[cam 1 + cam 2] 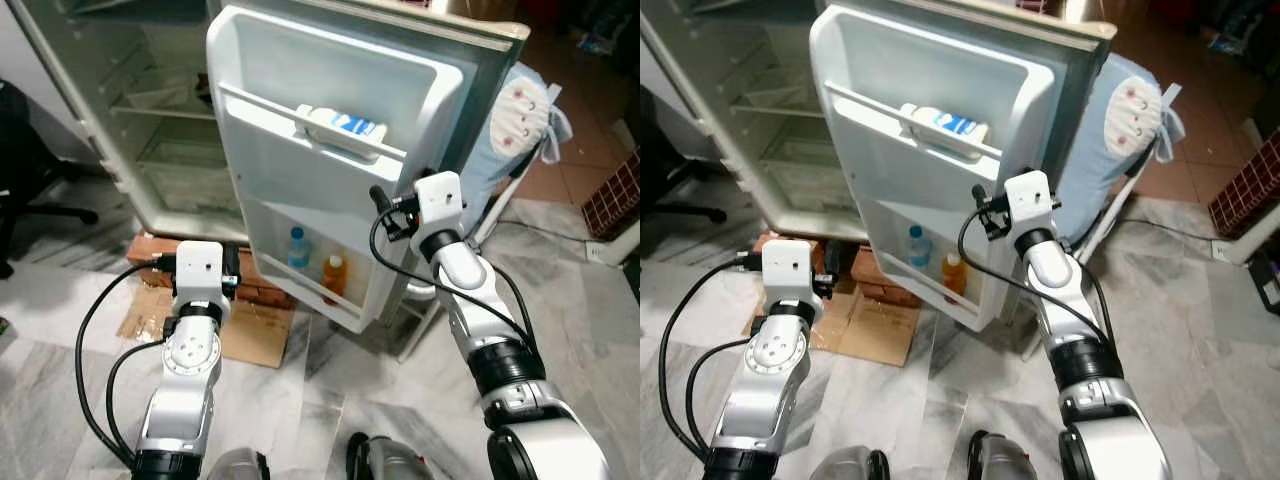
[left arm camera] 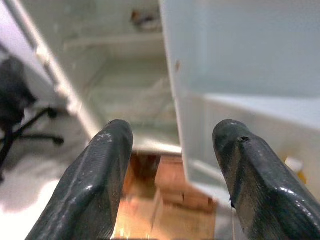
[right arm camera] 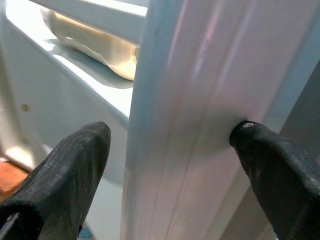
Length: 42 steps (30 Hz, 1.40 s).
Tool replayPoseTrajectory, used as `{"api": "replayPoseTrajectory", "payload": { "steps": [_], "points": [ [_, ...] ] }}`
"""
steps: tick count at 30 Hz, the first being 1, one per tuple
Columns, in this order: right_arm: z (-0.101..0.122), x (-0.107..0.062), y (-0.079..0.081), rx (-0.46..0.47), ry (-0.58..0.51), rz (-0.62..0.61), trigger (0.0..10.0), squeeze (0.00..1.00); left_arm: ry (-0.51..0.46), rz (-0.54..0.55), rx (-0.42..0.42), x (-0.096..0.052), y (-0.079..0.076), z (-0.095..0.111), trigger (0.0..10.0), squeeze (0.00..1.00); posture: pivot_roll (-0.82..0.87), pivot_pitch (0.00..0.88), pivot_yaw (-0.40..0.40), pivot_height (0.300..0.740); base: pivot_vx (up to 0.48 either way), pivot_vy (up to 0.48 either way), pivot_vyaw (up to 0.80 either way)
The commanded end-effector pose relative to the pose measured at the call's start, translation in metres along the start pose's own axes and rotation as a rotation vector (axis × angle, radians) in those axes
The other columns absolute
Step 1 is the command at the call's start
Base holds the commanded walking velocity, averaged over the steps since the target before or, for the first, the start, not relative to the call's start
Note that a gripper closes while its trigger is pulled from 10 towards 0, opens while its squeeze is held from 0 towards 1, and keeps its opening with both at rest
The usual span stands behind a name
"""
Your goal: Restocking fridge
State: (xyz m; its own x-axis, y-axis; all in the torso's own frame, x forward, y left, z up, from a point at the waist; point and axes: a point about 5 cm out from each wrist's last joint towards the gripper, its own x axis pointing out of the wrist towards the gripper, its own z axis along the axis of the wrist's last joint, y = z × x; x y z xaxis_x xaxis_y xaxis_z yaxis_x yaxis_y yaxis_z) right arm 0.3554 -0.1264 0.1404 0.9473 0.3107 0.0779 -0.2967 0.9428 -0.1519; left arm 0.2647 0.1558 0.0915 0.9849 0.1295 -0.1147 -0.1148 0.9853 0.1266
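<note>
The white fridge door stands swung open towards me. A white and blue bottle lies on its upper shelf. In its bottom shelf stand a blue-capped bottle and an orange bottle. My right gripper is open and straddles the door's free edge, one finger on the inner side and the other finger against the outer side. My left gripper is open and holds nothing, low in front of the fridge body beside the door's hinge side.
The fridge stands on bricks, with flattened cardboard on the marble floor before it. A black office chair is at the left. A blue padded ironing board leans behind the door at the right.
</note>
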Motion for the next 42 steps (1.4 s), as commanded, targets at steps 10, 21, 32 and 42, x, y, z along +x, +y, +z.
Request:
{"api": "replayPoseTrajectory", "payload": {
  "steps": [10,21,32,42],
  "points": [
    [0.035,-0.025,0.051,0.285,-0.102,0.654,10.0,0.0,0.093,0.111,-0.058,-0.004,0.027,-0.014,10.0,0.0,0.06,0.088,0.013,0.74,0.0,0.0,0.0],
    [-0.046,-0.076,-0.021,-0.092,0.367,0.622,10.0,0.0,0.111,0.127,-0.073,-0.003,0.033,-0.015,10.0,0.0,0.05,0.094,0.026,0.74,0.0,0.0,0.0],
    [-0.08,-0.092,-0.06,-0.345,0.659,0.624,10.0,0.0,0.108,0.116,-0.069,-0.002,0.032,-0.013,10.0,0.0,0.07,0.093,0.03,0.74,0.0,0.0,0.0],
    [-0.066,-0.047,-0.063,-0.337,0.483,0.109,10.0,0.0,0.101,0.115,-0.075,-0.003,0.03,-0.011,10.0,0.0,0.07,0.094,0.029,0.74,0.0,0.0,0.0]
  ]
}}
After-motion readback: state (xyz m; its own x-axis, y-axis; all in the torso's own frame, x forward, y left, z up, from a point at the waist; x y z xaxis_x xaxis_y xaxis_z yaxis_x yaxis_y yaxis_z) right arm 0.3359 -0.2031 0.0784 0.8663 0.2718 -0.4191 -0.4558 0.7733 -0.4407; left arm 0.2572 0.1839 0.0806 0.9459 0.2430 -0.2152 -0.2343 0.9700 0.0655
